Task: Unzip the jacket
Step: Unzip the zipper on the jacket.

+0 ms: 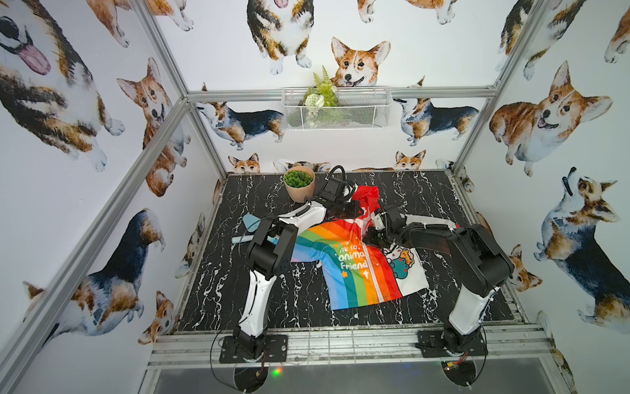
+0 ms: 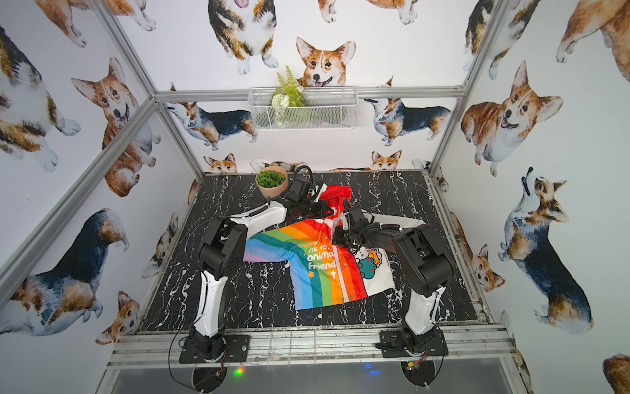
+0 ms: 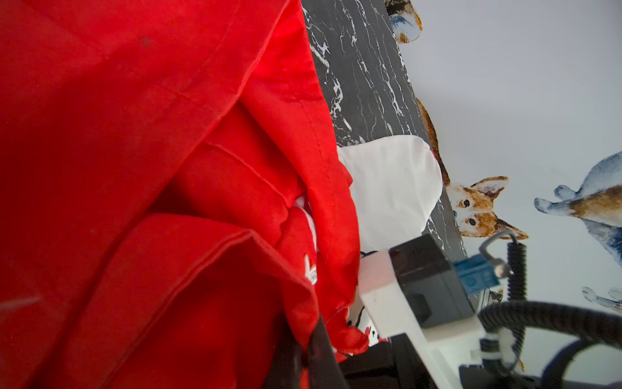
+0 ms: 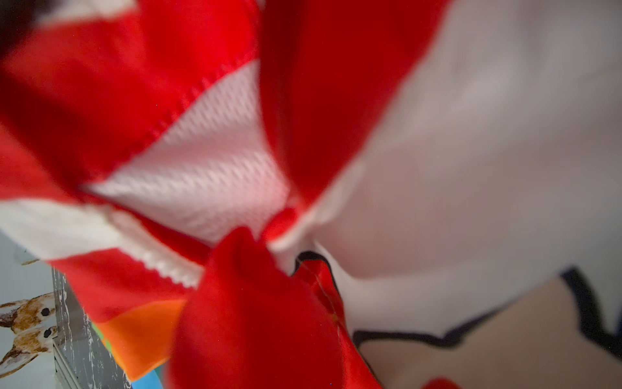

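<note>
Jacket [image 1: 354, 276] thin, limp: left gripper [image 1: 361, 211] pinched on hood [image 1: 371, 195], right gripper [image 1: 370, 238] closed at zip [image 1: 374, 273] top, catch unclear; tab best hold.

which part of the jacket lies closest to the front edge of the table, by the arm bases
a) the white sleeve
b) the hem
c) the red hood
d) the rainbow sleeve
b: in both top views the jacket lies with its hem toward the front edge of the table, while the red hood points to the far end.
</note>
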{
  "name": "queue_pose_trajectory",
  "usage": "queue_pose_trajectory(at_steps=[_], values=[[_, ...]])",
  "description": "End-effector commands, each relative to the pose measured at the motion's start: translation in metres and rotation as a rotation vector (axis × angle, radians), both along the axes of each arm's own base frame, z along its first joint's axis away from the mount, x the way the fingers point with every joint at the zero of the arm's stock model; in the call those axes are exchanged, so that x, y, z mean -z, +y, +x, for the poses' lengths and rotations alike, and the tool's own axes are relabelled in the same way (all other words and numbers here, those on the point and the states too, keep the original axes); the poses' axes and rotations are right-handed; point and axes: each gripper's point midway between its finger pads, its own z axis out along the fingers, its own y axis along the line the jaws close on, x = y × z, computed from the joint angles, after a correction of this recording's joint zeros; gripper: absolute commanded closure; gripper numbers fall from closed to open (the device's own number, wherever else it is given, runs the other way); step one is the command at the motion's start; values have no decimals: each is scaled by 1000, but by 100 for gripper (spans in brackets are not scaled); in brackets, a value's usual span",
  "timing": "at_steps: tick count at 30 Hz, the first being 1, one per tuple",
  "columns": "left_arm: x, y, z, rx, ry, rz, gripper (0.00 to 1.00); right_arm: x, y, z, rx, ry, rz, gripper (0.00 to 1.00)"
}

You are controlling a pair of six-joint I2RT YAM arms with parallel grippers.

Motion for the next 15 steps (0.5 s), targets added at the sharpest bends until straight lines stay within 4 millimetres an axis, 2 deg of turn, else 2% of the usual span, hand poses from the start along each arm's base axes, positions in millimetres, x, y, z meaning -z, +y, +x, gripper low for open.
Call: queue_pose_trajectory(at_steps=[1,8,15], values=[[-6,-2,2,7,-21,-11,100,-4,-1,1,7,-11,-5,100],[-6,-2,3,4,-20,-8,100,-4,0,-2,0,-8,2,100],[-6,1,9,-15,-25,5,100,-5,-7,-14,-1,1,0,100]])
